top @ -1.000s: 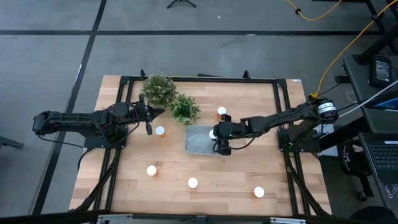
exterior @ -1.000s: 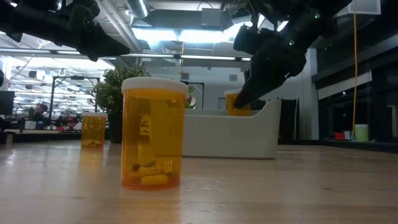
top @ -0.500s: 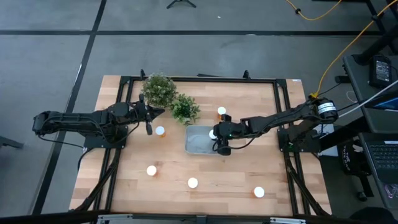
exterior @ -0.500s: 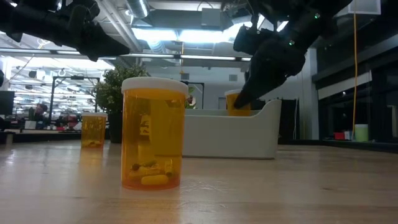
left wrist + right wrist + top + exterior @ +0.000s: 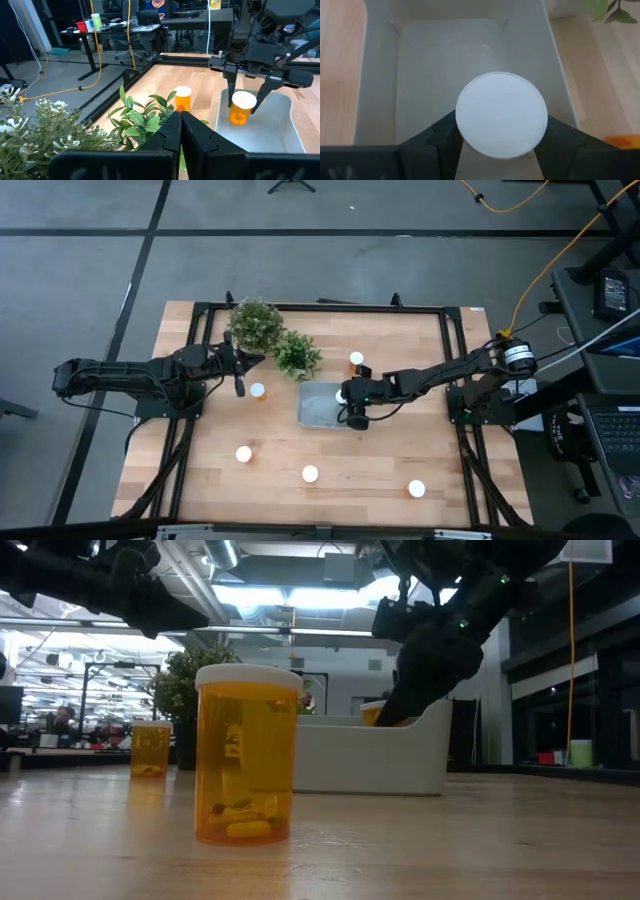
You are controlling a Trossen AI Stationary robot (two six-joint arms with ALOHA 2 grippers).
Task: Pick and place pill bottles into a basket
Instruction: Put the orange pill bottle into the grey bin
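The pale wooden counter [image 5: 380, 470] carries everything here, with a dark arm reaching in from each side. Near its middle sits the small rectangular pale grey-blue translucent basket [image 5: 318, 406], rounded at the corners, and two green bushy potted plants [image 5: 272, 338] stand just beyond it toward the left arm.

The right tool [image 5: 346, 396] hangs over the basket's right end, its fingers clamped on either side of an orange cylindrical pill bottle with a round white cap [image 5: 241, 107]. The bottle stands upright, long axis vertical, cap up, directly above the basket's open floor, as the right wrist view looking straight down on the cap confirms. Its base appears to be inside the walls but apart from the floor. So the release point lies straight below the grip; I judge that the coming move needs only a short descent and an opening of the fingers.

The left tool [image 5: 239, 385] waits closed and empty beside the plants, near a loose bottle [image 5: 258, 391] on the counter.

Four more capped orange bottles stand on the counter, one behind the basket [image 5: 356, 359] and three along the near side [image 5: 310, 474].
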